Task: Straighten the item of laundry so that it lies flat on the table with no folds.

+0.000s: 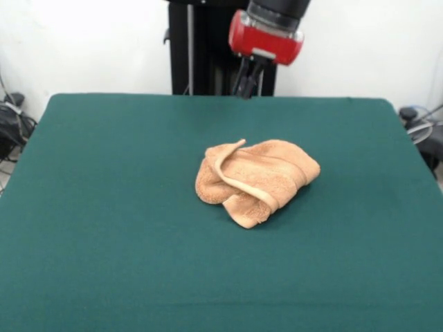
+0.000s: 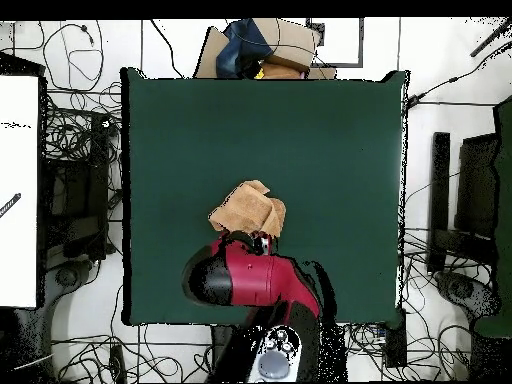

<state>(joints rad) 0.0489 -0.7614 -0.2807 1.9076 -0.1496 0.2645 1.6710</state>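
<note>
The crumpled towel [image 1: 255, 180] lies mid-counter [image 1: 104, 207], folded over itself. The end effector [image 1: 247, 78] hangs above the far edge, apart from it; whether it is wide or narrow I cannot tell. Cables [image 2: 75, 130] clutter the floor around.

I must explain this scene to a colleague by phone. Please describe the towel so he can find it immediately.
Look at the dark green table. Near its middle lies the peach-orange towel, crumpled into a folded heap with one hem curling upward. It is the only thing lying on the cloth.
</note>
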